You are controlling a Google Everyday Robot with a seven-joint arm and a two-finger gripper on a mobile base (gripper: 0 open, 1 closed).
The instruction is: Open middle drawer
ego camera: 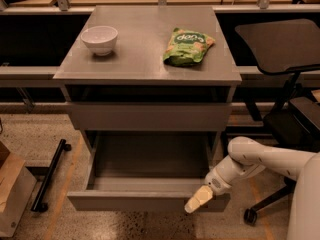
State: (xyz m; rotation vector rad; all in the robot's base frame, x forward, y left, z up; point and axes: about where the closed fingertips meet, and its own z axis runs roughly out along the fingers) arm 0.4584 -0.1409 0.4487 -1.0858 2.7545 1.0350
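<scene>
The middle drawer (145, 200) is a plain grey handleless front, pulled out far from the cabinet. Its shallow grey box interior (150, 159) is empty. My gripper (199, 200), with cream-coloured tips, is at the right end of that drawer front, against its top edge. My white arm (260, 159) reaches in from the lower right. Above the open drawer, another grey drawer front (150, 116) is closed, with a dark gap over it. Whatever lies below the open drawer is hidden.
A white bowl (99, 39) and a green snack bag (187, 46) lie on the cabinet top (145, 59). A dark office chair (285, 49) stands at the right, close to my arm. A black bar (48, 176) and a cardboard box (12, 194) lie on the floor at the left.
</scene>
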